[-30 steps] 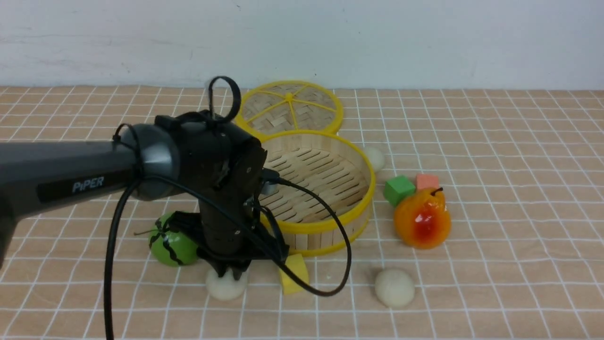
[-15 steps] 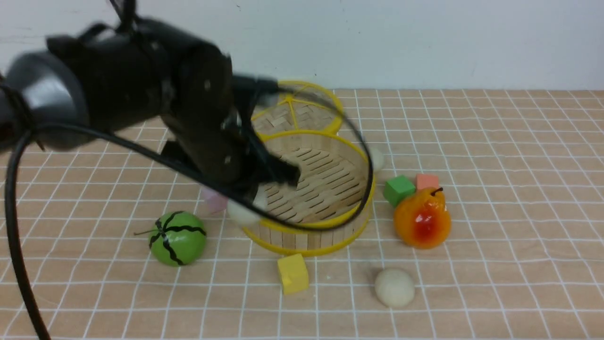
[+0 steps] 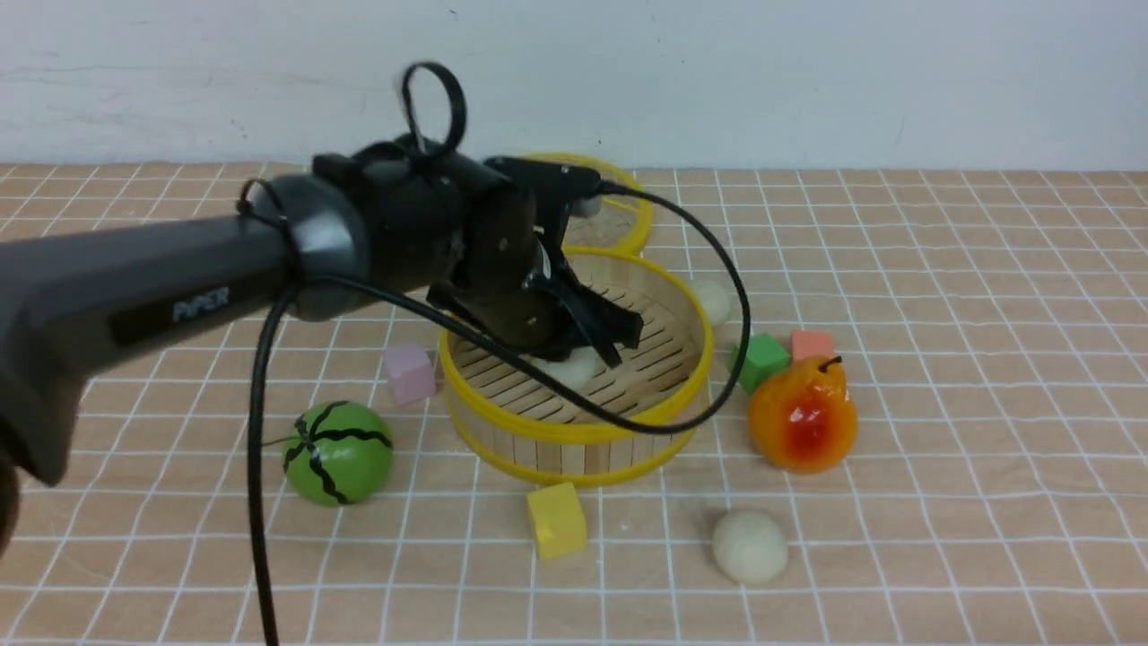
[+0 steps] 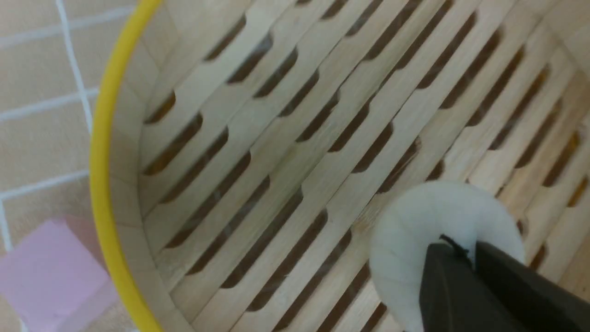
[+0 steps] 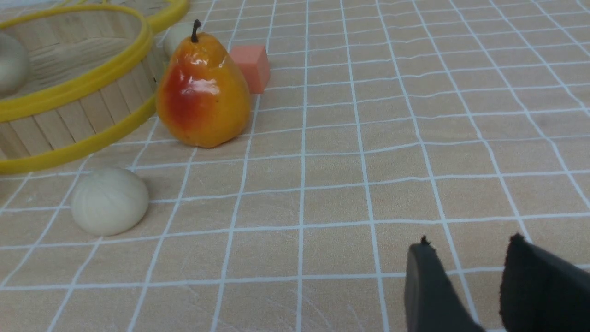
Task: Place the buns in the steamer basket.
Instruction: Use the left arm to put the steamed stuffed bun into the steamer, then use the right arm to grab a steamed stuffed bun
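Change: a second ago the left gripper (image 3: 623, 339) stood low over a bun on the table beside the watermelon (image 3: 339, 453). That spot, lower centre of the front view, is bare now. The arm has swung up and over the steamer basket (image 3: 574, 437).

- Carried bun (image 3: 570, 368): low inside the basket, centre frame. Cannot tell whether it is just above the slats or resting on them.
- Left jaws nearly together, clenched on it.

Meaning: first of three is as good as delivered, and likely only the letting-go remains. Two stay outside:
- second bun (image 3: 750, 545) on the table, lower right of centre;
- third bun (image 3: 715, 299) just behind the basket's right rim.

Views:
- Left wrist view shows the bun's skin puckered around the black fingertips. The slatted floor is otherwise bare. The front view hides this behind the arm.
- Right wrist view alone shows the right gripper (image 5: 468, 244): jaws apart, nothing between them, low over the table. The second bun sits at mid left and the pear (image 5: 203, 92) above it.
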You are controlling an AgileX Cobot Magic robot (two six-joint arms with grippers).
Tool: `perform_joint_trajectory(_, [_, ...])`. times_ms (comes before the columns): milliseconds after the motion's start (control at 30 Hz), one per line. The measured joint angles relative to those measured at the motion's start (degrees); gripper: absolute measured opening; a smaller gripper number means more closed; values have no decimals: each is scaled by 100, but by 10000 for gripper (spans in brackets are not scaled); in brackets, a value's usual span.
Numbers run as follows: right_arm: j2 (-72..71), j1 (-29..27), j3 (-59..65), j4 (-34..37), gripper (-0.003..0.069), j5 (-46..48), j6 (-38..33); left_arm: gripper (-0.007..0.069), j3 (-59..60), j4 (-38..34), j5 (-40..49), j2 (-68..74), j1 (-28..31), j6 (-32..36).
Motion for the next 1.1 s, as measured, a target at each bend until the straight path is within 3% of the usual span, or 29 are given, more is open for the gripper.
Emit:
perform_joint_trajectory(100, [0,0,0,0,240,0,0,71,0,0,-33,-15,0,-129])
perform_joint_trajectory(400, [0,0,0,0,240,0,0,397,0,129,653,-1439,0,-189])
perform_joint_trajectory(567, [0,0,0,0,240,0,0,430,0,335,1203,-3058,0,-189])
perform_joint_trajectory(667, [0,0,0,0,240,0,0,397,0,408,1688,-4247,0,-189])
perform_joint_trajectory(800, [0,0,0,0,240,0,0,298,431,421,2198,-5716,0,-206])
perform_joint_trajectory(1100, [0,0,0,0,240,0,0,-6,4105,251,2031,-8927,0,-1038])
